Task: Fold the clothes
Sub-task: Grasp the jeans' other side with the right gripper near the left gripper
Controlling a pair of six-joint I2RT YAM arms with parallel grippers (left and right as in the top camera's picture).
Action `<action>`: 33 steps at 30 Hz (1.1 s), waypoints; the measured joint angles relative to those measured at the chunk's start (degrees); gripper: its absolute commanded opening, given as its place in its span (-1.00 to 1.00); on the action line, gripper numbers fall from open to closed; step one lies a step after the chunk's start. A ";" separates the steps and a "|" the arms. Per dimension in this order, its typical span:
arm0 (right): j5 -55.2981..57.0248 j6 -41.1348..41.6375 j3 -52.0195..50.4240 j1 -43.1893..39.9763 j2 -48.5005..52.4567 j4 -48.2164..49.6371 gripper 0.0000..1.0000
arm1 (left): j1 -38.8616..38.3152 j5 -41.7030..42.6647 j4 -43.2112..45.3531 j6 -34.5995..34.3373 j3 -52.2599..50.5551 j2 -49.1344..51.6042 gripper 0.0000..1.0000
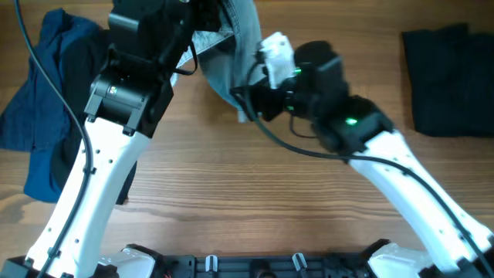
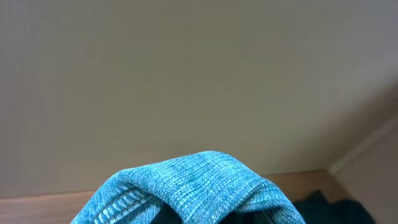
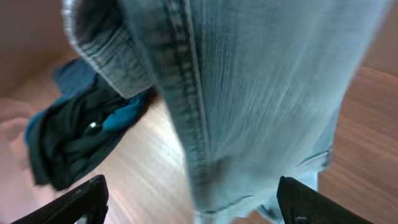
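1. Denim shorts (image 1: 231, 42): the pale-blue shorts sit at the top centre of the overhead frame, between the two arms. They are raised off the wooden table (image 1: 255, 201). In the left wrist view a bunched fold of denim (image 2: 199, 183) fills the lower centre against a plain wall. In the right wrist view the cloth (image 3: 249, 93) hangs down through the middle of the frame, with one stitched seam running top to bottom.

2. Left arm (image 1: 116, 147): it reaches from the lower left to the upper left of the overhead frame, and its wrist meets the edge of the shorts. The left gripper is clamped on the denim.

3. Right gripper (image 3: 193, 190): its two fingers (image 3: 74, 205) stand at the lower corners of the wrist frame, spread wide, with nothing pinched. The denim hangs ahead of the gap. Overhead, this gripper (image 1: 245, 102) lies at the shorts' lower right edge, centre frame.

4. Other garments: a royal-blue garment (image 1: 46, 100) lies crumpled at the left edge. A black garment (image 3: 68, 149) is heaped with it. A dark folded garment (image 1: 448, 77) lies at the upper right, well apart.
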 measured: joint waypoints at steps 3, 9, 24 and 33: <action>3.17 1.97 0.00 1.64 4.09 2.58 0.61 | -0.20 -0.17 -0.02 -1.36 0.00 0.04 -0.92; 10.03 8.02 0.00 2.69 11.61 6.91 0.11 | -0.68 -0.24 -0.42 -4.07 0.00 0.04 -0.92; 17.75 14.51 0.00 -0.61 12.17 3.76 -0.91 | -3.28 -1.36 -4.76 -4.94 0.00 0.02 -0.92; 16.22 12.22 0.00 -8.46 5.51 -2.67 -0.92 | -3.28 -1.51 -8.68 -5.11 0.00 0.02 -0.92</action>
